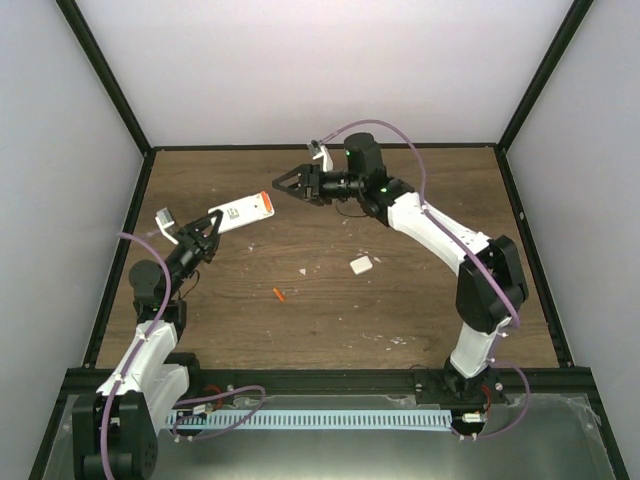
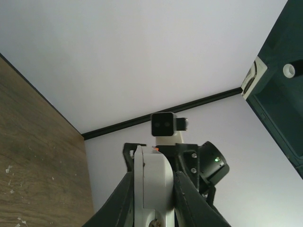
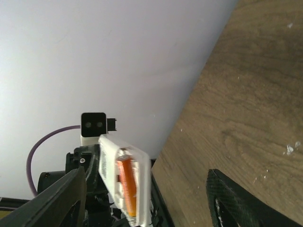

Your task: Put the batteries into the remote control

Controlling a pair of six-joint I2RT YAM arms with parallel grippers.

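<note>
From above, the left gripper (image 1: 210,230) is clamping the small white rectangular plastic remote control (image 1: 243,211) aloft. The right gripper (image 1: 283,184), fingers apart, is hovering just beside its far end. One slim orange-red battery (image 1: 278,294) is lying on the brown wooden table (image 1: 420,300).

Left wrist: the remote control (image 2: 151,184) is sitting pinched between the black fingers (image 2: 118,203).

Right wrist: the remote control (image 3: 113,179), a second battery (image 3: 127,187) seated inside, is standing ahead of the spread fingers (image 3: 57,198), touching neither.

Top cam: fixed, high behind arm bases (image 1: 465,385), looks down + fwd, wide, whole table (image 1: 450,200) in shot. L wrist cam: close-up past left gripper (image 2: 152,163), tilted up. R wrist cam: close-up past right gripper (image 3: 147,172). Wrist cams face each other. All 3 share remote control (image 1: 240,212).
</note>
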